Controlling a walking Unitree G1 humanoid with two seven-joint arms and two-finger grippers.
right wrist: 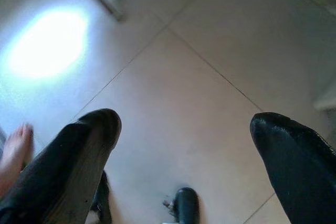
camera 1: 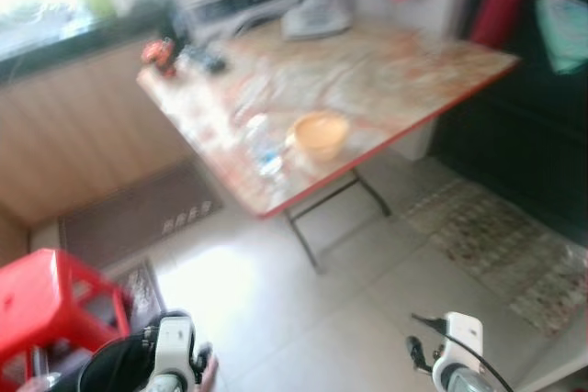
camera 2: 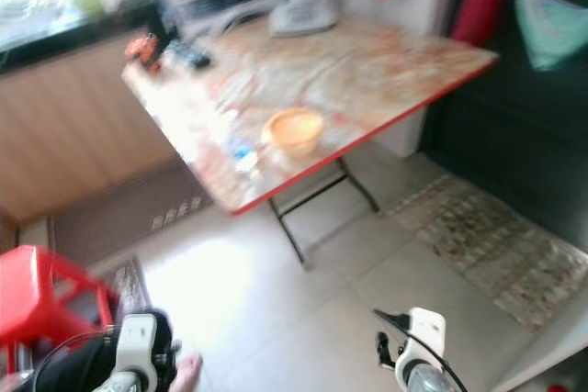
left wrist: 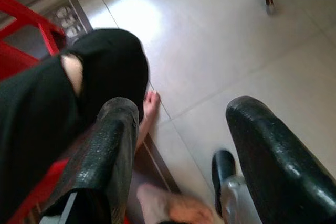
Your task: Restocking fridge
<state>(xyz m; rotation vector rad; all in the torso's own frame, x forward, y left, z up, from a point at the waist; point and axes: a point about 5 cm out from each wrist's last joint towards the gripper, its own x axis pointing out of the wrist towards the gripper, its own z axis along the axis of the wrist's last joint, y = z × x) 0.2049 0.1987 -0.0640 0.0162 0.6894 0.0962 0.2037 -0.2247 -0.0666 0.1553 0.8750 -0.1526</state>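
At far left, one red plastic stool (camera 1: 50,305), open-framed, cut off by the picture's edge. Just beside it, one person in black trousers (left wrist: 58,108), seen only from the thigh down, with bare feet (left wrist: 149,109) on the pale tiled floor (camera 1: 303,319). Left gripper (left wrist: 181,145) low over that floor, two black rough-textured fingers spread apart, nothing between them. Behind, two dark mats (camera 1: 138,208) along a wooden cabinet wall (camera 1: 83,126), the nearer mat half hidden by the stool.

In the middle, one folding table (camera 1: 413,71) with marbled orange top, red edge and thin metal legs. On it, near the front edge: one clear bottle (camera 1: 262,149), blurred and hard to make out, and just beside it one round orange bowl (camera 1: 321,135). At the far corner, small red and dark items (camera 1: 175,54), too blurred to name. No fridge recognisable; whole head view smeared.

At right, one patterned rug (camera 1: 496,245), cut off at the edge. Right gripper (right wrist: 184,140) also low over bare tiles, fingers wide apart and empty.
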